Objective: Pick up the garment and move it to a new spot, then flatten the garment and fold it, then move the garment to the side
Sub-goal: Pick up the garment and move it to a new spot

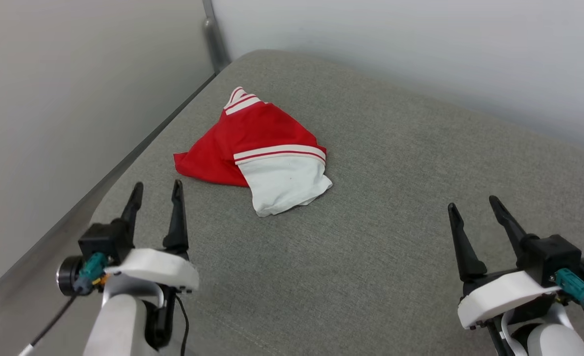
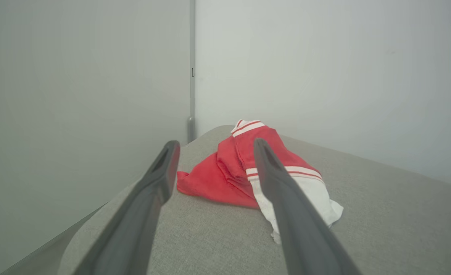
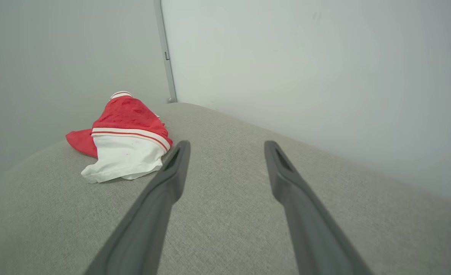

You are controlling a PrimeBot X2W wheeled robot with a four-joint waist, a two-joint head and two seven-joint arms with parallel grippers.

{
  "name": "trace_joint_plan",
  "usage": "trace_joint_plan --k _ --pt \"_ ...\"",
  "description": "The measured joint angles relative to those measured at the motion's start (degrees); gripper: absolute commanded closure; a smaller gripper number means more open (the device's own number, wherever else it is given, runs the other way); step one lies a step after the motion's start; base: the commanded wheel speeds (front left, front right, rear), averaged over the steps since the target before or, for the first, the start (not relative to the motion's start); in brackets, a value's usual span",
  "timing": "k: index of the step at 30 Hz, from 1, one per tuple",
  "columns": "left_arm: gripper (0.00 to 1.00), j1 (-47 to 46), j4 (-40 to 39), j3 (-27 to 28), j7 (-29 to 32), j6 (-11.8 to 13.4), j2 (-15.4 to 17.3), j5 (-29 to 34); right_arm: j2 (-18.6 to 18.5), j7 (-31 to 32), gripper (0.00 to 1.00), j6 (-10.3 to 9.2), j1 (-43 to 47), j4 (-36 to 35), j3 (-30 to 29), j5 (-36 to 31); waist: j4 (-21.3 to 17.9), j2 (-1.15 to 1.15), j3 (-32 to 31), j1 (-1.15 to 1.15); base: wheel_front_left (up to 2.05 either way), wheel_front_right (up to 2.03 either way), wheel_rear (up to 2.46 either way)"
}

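Garment (image 1: 257, 143) lies crumpled in a heap on the grey padded surface (image 1: 371, 237), toward its far left side. Judged light, limp and not fragile; it will sag when lifted. Best hold is probably a raised red fold or the white sleeve edge. No legible writing or labels. Left claw (image 1: 157, 184) and right claw (image 1: 472, 201) are both open and empty, short of the garment.

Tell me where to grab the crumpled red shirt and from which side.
Best pinch the shirt at its bunched red ridge, coming from above with the open left tool, the nearer one. The cloth stands up in folds there; the white panel lies flatter on the cushion.
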Motion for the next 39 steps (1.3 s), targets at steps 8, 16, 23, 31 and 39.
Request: trace_joint_plan --k 8,16,23,31,39 --pt "0.0 -15.2 2.5 1.2 4.7 -2.3 4.3 -3.2 0.0 3.2 0.0 0.0 -3.4 -4.9 -0.4 -4.0 -3.0 0.0 6.5 0.0 0.0 0.0 0.0" --pt "0.0 -29.3 10.2 2.2 21.0 -4.4 11.5 -11.4 -0.8 4.9 0.0 0.0 -7.5 -8.9 0.0 -5.4 -8.2 0.0 15.6 0.01 0.0 0.0 0.0" --pt "0.0 -33.7 19.2 0.7 38.4 -4.7 17.8 -21.5 -0.9 4.5 0.0 0.0 -9.8 -9.1 0.3 -5.4 -13.6 0.0 22.3 0.01 0.0 0.0 0.0" --pt "0.0 -35.3 27.9 1.5 50.1 -3.9 22.3 -26.2 -0.7 3.6 0.0 0.0 -11.5 -8.0 0.3 -5.2 -18.1 0.0 27.0 0.0 0.0 0.0 0.0" --pt "1.0 -36.3 31.8 2.4 48.4 -3.0 22.3 -27.3 -0.4 3.0 0.0 0.0 -12.1 -6.3 0.5 -4.9 -19.3 0.0 26.9 0.0 0.0 0.0 0.0"
